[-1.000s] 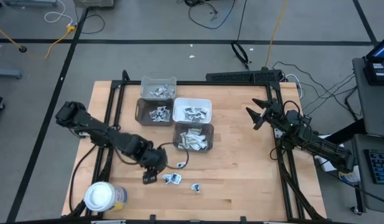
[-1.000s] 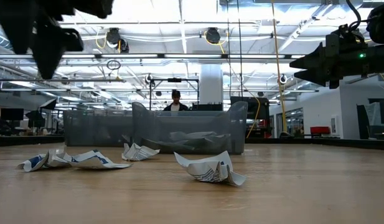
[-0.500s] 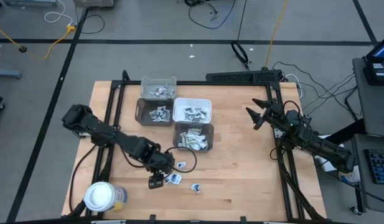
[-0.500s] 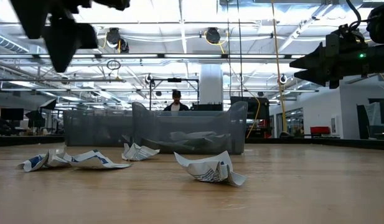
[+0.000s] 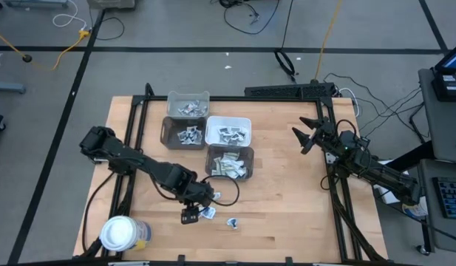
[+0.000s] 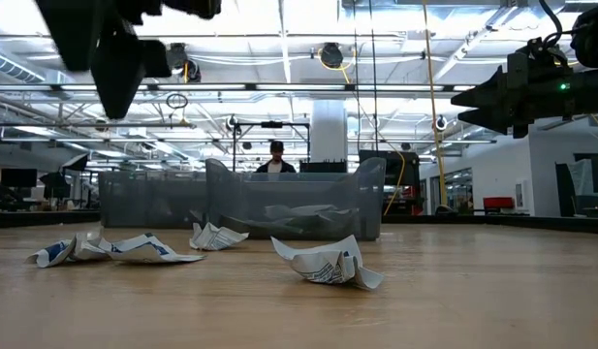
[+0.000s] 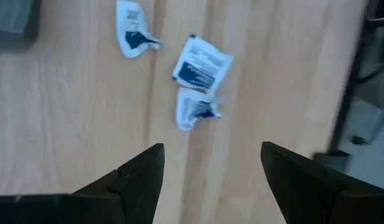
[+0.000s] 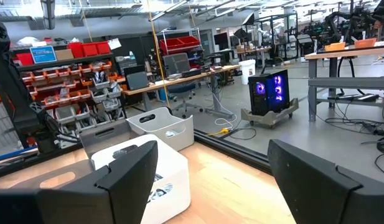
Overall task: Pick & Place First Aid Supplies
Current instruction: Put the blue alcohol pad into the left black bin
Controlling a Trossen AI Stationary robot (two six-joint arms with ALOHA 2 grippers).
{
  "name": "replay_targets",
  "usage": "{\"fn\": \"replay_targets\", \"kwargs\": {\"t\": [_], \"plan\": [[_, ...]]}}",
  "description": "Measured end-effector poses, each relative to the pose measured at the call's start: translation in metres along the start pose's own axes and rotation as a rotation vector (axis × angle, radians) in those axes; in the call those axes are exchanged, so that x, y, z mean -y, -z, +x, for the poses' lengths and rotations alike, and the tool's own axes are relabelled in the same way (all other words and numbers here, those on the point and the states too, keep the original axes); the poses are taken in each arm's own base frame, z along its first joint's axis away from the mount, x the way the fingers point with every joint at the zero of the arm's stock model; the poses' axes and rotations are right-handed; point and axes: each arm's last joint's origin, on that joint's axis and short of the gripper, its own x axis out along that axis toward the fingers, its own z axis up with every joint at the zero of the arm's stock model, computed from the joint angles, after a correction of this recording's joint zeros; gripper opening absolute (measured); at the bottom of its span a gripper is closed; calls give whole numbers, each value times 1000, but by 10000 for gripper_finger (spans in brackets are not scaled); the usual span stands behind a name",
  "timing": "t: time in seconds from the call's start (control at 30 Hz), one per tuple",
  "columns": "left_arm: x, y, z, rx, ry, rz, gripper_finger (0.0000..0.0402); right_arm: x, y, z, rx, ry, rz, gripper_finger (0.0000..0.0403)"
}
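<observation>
Several small white packets with blue print, the first aid supplies, lie loose on the wooden table: one (image 5: 208, 213) right beside my left gripper, another (image 5: 232, 222) nearer the front. The left wrist view shows three of them (image 7: 203, 65), (image 7: 196, 112), (image 7: 134, 31) flat on the wood ahead of the fingers. My left gripper (image 5: 189, 217) hangs open above the table, pointing steeply down, just left of these packets, with nothing between its fingers (image 7: 142, 177). My right gripper (image 5: 300, 140) waits open at the table's right, held level above the wood.
Four bins holding packets stand at the table's middle back: a pale grey one (image 5: 188, 97), a dark one (image 5: 167, 133), a white one (image 5: 228, 122) and another dark one (image 5: 229, 151). A white-lidded jar (image 5: 118, 233) stands at the front left. A black frame (image 5: 338, 199) borders the right side.
My left gripper has travelled toward the table's right edge, closing on the loose packets at about the same height. It has stayed open. The packets lie where they were.
</observation>
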Motion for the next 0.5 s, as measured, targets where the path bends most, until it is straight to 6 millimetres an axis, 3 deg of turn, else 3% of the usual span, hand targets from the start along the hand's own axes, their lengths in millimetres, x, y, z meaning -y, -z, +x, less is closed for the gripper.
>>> {"fn": "replay_targets", "kwargs": {"t": [0.5], "plan": [[5, 0, 75, -119, -149, 6, 271, 0, 0, 0, 0, 0, 0, 297]]}}
